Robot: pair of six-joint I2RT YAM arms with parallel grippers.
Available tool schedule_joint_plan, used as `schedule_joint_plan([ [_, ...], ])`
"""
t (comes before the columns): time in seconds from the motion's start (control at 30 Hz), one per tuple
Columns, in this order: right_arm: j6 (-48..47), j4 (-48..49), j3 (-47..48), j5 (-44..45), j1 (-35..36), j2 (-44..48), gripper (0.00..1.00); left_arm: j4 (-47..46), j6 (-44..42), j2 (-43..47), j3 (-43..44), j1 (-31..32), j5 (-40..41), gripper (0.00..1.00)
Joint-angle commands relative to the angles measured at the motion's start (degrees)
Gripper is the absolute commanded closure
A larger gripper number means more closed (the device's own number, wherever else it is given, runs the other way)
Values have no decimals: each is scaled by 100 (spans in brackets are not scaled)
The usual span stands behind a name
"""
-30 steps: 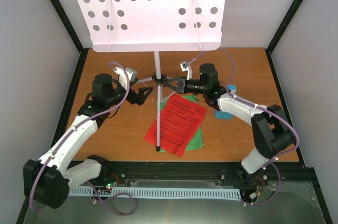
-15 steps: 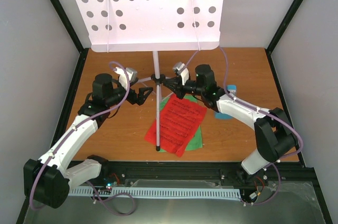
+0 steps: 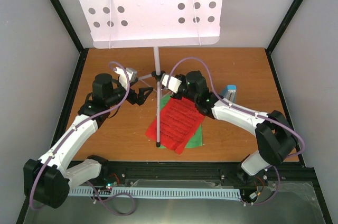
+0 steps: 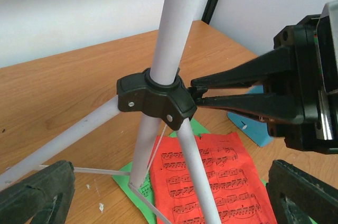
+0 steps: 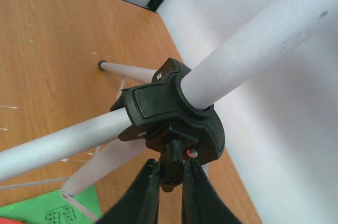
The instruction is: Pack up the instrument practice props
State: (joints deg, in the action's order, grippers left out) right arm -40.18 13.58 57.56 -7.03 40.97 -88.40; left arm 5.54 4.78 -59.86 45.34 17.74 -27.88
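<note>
Since the next move hinges on the black plastic collar (image 4: pixel 156 100) where the silver legs meet the pole, look there first: the right gripper (image 5: pixel 170 174) is pinched shut on the small black thumbscrew (image 5: pixel 170 161) that sticks out of that collar. The screw's axis runs straight back along the closed fingers. In the overhead view the collar sits at 9 o'clock from the right wrist, so that arm is the one in contact. The tall white hole-punched music stand (image 3: pixel 153 7) is upright at the far middle of the wooden table (image 3: pixel 243 65), with its pole rising toward the camera and one leg running down to 6 o'clock. Your left gripper (image 3: pixel 143 95) is spread wide and holds nothing. The collar lies at about 1 o'clock from it, near but not touching, and in its wrist view the pole and legs stand ahead of the open fingers (image 4: pixel 37 195). I judge the screw needs turning about its own axis, with the left claw free to steady the pole. The red paper music sheet (image 3: pixel 177 121) lies on the green sheet (image 3: pixel 196 140) under the legs. The small blue wedge-shaped metronome (image 3: pixel 229 93) rests at 3 o'clock, beyond the right forearm.
</note>
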Motion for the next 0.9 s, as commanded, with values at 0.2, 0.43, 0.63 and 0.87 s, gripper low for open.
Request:
schedule_joint_plan([
  [0.2,912,265,-672,302,-23,791,40,-162,-146,18,-17,-7,52,0],
  [0.43,4365,339,-1028,275,-134,1181,26,-119,-134,-81,5,-7,264,1],
  [0.63,6924,293,-771,-458,-282,925,25,-88,-145,-74,22,-7,466,1],
  [0.87,9765,950,-581,-744,-317,585,29,-76,-117,-56,36,-7,501,0],
])
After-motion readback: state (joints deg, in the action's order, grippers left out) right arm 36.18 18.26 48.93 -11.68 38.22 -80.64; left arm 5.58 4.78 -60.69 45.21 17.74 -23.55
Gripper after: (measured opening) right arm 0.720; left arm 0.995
